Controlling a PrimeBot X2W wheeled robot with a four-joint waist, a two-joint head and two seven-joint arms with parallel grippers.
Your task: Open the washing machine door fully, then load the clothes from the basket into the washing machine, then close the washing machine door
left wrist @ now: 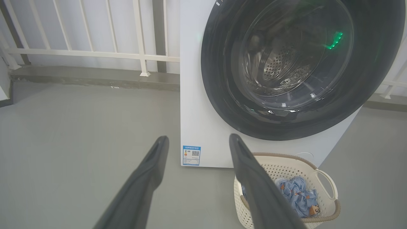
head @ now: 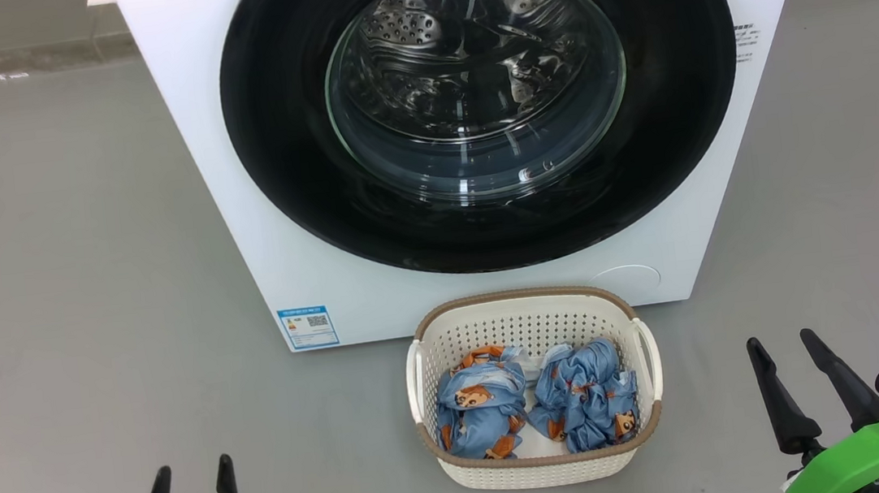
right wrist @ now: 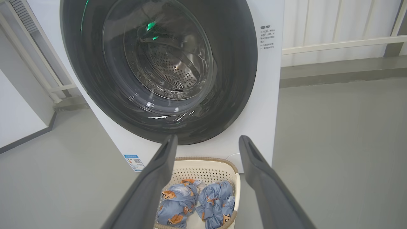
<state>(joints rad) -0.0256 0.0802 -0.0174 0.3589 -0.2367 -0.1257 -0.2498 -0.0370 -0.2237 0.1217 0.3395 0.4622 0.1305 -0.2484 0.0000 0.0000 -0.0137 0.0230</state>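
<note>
The grey floor [head: 71, 318] carries everything in the scene.

The washing machine [head: 257, 217], a white front-loader, stands squarely ahead of the robot. Behind it in the left wrist view runs a pale railing [left wrist: 95, 54].

The washing machine door [head: 289, 132] is shut and lies flat against the machine's front. Its glossy black rim surrounds a bulging glass window [head: 472, 88], through which the perforated steel drum is visible.

The basket [head: 544, 468], cream with a brown rim, stands upright on the floor just in front of the machine, below the door's lower edge. Contact with the machine cannot be confirmed.

The clothes [head: 480, 414] lie inside the basket as two crumpled blue bundles side by side, touching at the middle, with white showing between them.

The left gripper [head: 193, 464] hangs at the lower left of the head view, well apart from the basket and to its left. Its fingers [left wrist: 152, 171] are spread and hold nothing. In the left wrist view the basket sits to the right of these fingers, partly hidden behind one.

The right gripper [head: 779, 337] hangs at the lower right, to the right of the basket and clear of it. Its fingers [right wrist: 159, 171] are likewise spread and empty. In the right wrist view the basket and clothes show in the gap between them, lower down and untouched.

A blue label sticker [head: 307, 327] sits at the machine's lower left corner.
</note>
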